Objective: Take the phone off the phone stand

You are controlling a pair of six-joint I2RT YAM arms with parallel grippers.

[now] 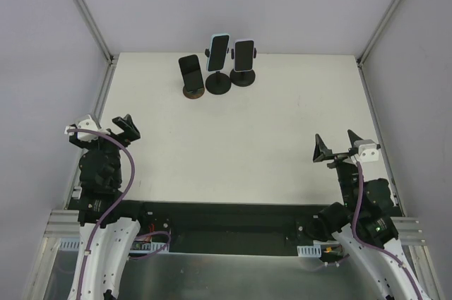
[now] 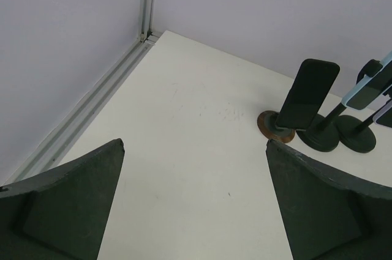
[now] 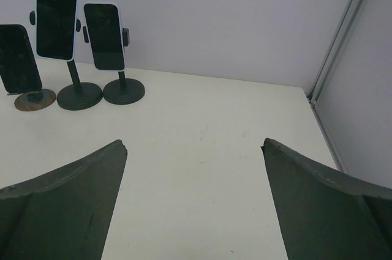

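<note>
Three phones stand on stands at the far middle of the table. A black phone [image 1: 189, 69] leans on a stand with a brown round base [image 1: 193, 91]. A light-blue-edged phone [image 1: 218, 52] sits clamped on a tall black stand [image 1: 218, 85]. A third phone [image 1: 244, 54] sits clamped on a shorter black stand [image 1: 243, 78]. All three show in the right wrist view [image 3: 56, 21] and partly in the left wrist view [image 2: 309, 92]. My left gripper [image 1: 118, 128] is open and empty at the near left. My right gripper [image 1: 336, 145] is open and empty at the near right.
Grey walls with aluminium frame rails [image 1: 104, 81] enclose the white table [image 1: 240, 152] on the left, back and right. The arm bases and cables sit along the near edge [image 1: 226, 229].
</note>
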